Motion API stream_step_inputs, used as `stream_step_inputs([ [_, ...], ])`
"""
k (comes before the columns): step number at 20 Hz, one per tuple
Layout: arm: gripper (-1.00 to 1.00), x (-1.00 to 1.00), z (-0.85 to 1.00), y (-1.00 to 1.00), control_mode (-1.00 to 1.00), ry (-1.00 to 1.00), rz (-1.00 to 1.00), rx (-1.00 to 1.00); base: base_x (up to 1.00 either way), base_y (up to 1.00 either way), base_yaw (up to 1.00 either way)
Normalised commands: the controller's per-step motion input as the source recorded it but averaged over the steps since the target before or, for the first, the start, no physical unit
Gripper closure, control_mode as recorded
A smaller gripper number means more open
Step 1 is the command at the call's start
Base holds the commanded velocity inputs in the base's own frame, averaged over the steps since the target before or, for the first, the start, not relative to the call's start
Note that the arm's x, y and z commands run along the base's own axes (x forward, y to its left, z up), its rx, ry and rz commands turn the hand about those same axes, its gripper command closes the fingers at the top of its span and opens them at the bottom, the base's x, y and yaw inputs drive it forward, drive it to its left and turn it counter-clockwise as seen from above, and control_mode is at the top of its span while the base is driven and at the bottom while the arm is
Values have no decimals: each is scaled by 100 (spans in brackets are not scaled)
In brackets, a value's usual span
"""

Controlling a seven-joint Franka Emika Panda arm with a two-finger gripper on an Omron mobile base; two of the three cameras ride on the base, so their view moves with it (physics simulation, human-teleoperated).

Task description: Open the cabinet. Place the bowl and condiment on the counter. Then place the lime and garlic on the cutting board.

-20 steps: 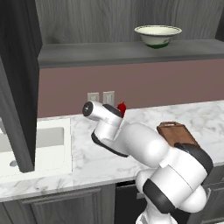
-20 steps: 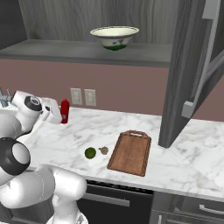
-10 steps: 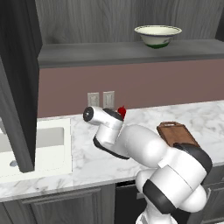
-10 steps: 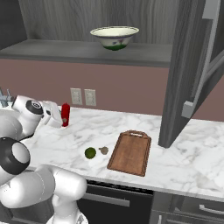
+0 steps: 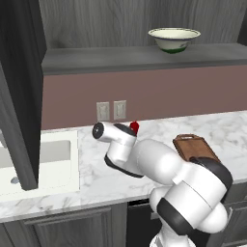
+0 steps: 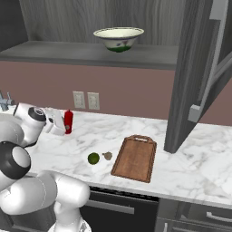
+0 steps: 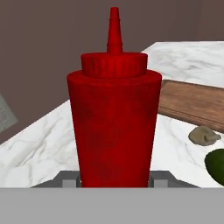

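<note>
End effector [image 6: 63, 125] is clamped on the condiment [image 7: 113, 127]: in the hand view the red bottle sits between the two finger pads [image 7: 70, 180], upright, nozzle up. In the right base view the bottle stands low over the tabletop [image 6: 199, 167] near the back wall, just left of the twin wall outlets [image 6: 86, 100]; can't tell whether its base touches the marble. In the left base view just its red cap [image 5: 134, 127] peeks over the wrist.

Lime [image 6: 93, 158] and garlic [image 6: 107, 156] lie on the marble close together, garlic to the right, both just left of the cutting board [image 6: 135, 157] and not on it. Hand view has the same pair at lower right, board behind them.

Bowl [image 6: 118, 38] sits upright on the cabinet shelf [image 6: 68, 52]. Cabinet door [image 6: 195, 77] is swung open, hanging out over the tabletop right of the board. Sink [image 5: 43, 164] is set into the tabletop at far left in the left base view.
</note>
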Motion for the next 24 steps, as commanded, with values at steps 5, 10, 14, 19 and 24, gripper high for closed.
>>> stream_step_inputs([
  [5,100,0,-9,0,-100,0,0,0,0,0,0],
  [10,100,0,-7,0,-100,0,0,0,0,0,0],
  [14,100,3,-14,2,-100,0,0,0,0,0,0],
  [19,100,5,-17,7,-100,0,0,-1,0,0,0],
  [24,100,4,-21,10,-100,0,0,-2,0,0,0],
])
